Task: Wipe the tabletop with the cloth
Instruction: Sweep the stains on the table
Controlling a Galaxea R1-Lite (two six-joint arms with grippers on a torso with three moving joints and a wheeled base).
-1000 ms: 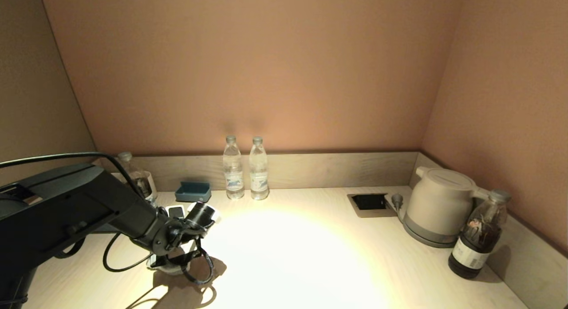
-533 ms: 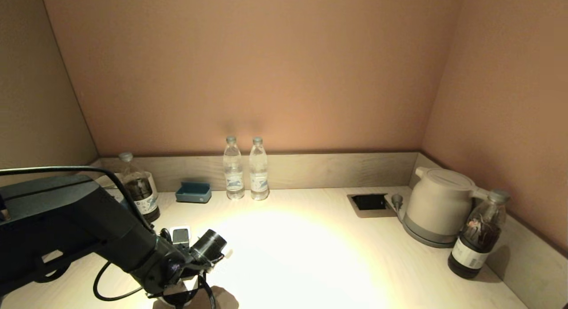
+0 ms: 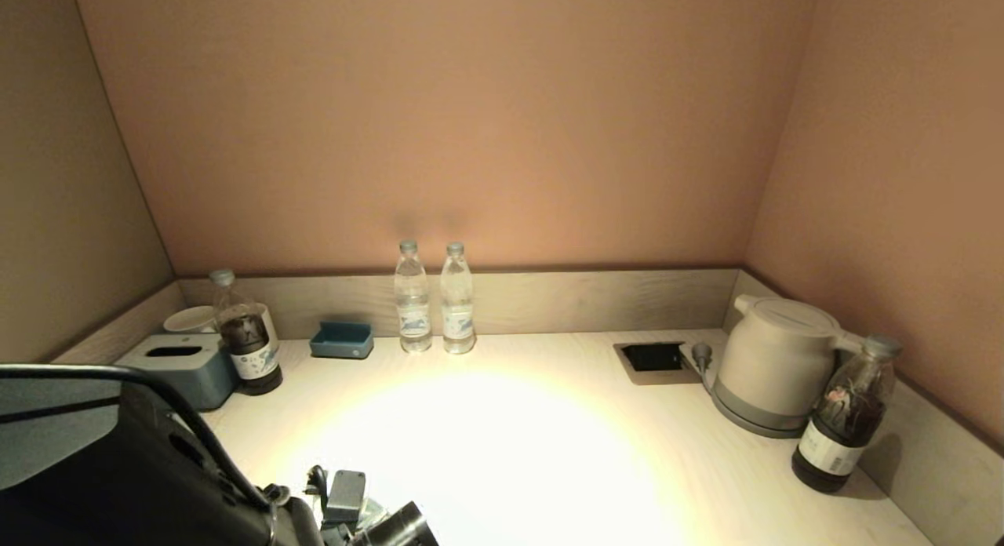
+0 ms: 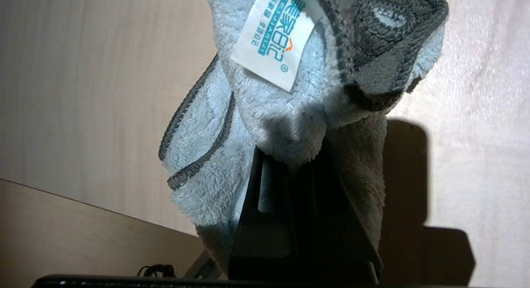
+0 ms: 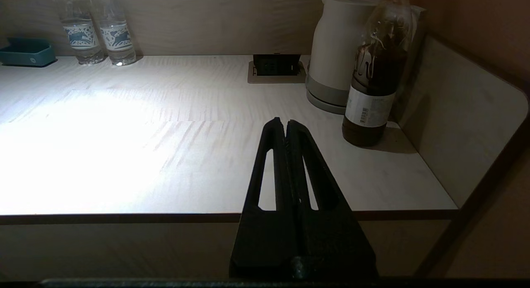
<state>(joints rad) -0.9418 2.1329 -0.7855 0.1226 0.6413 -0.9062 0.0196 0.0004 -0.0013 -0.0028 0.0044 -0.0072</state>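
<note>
Our left gripper point(image 4: 290, 155) clenches the light-blue cloth point(image 4: 290, 114) over the tabletop point(image 4: 83, 73) at its near edge; our right gripper point(image 5: 285, 124) hangs pinched together, holding nothing.

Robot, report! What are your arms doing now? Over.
Left pincer shut on the cloth, over the tabletop's near edge. Right pincer shut, empty, parked. Nothing in the way.
</note>
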